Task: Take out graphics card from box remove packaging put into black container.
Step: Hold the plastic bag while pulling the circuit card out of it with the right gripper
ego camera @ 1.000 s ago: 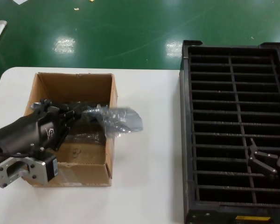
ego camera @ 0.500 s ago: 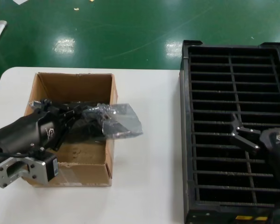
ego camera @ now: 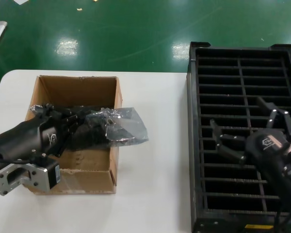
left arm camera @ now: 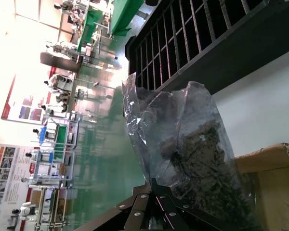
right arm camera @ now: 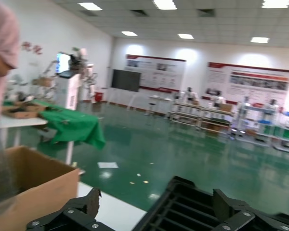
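Left hand in the head view is clamped on the bagged graphics card above the box. Its long axis runs across the table, with the free end of the packaging overhanging the box wall toward the black container. Right hand hovers spread wide over the slots. Left wrist view: the crinkled bag looks slippery, so the card could slide out or snag the wall. Right wrist view: both fingers stand apart.
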You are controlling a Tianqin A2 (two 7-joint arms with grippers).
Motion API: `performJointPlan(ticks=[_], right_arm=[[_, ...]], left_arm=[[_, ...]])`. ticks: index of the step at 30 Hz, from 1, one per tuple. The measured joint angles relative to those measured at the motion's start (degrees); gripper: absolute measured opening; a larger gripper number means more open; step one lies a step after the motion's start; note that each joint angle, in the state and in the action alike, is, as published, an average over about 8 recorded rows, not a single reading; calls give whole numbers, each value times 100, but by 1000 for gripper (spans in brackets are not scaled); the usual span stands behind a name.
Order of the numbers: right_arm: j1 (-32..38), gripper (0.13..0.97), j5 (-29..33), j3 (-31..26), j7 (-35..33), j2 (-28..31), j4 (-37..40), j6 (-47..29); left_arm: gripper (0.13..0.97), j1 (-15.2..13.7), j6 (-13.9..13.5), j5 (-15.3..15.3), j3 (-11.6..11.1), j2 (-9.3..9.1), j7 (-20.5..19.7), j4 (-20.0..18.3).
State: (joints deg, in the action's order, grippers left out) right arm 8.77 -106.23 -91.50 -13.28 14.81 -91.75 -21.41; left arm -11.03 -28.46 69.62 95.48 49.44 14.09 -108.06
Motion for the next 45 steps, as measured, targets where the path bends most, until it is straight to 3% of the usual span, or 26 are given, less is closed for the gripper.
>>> performJointPlan(ticks=[5, 13, 17, 25, 34, 45], right_arm=[[-69, 790, 11, -134, -129, 233, -112, -276], [7, 605, 51, -422, -399, 539, -122, -755], [135, 605, 171, -668, -415, 652, -81, -884], [377, 391, 427, -1144, -351, 729, 14, -994], [676, 239, 711, -1585, -276, 716, 152, -1034], [1346, 151, 915, -1957, -257, 627, 499, -1241]], left_arm=[[138, 0, 0, 0, 0, 0, 0, 0], [138, 0, 0, 0, 0, 0, 0, 0], [138, 0, 0, 0, 0, 0, 0, 0], [138, 0, 0, 0, 0, 0, 0, 0], [138, 0, 0, 0, 0, 0, 0, 0], [138, 0, 0, 0, -1, 0, 0, 0]])
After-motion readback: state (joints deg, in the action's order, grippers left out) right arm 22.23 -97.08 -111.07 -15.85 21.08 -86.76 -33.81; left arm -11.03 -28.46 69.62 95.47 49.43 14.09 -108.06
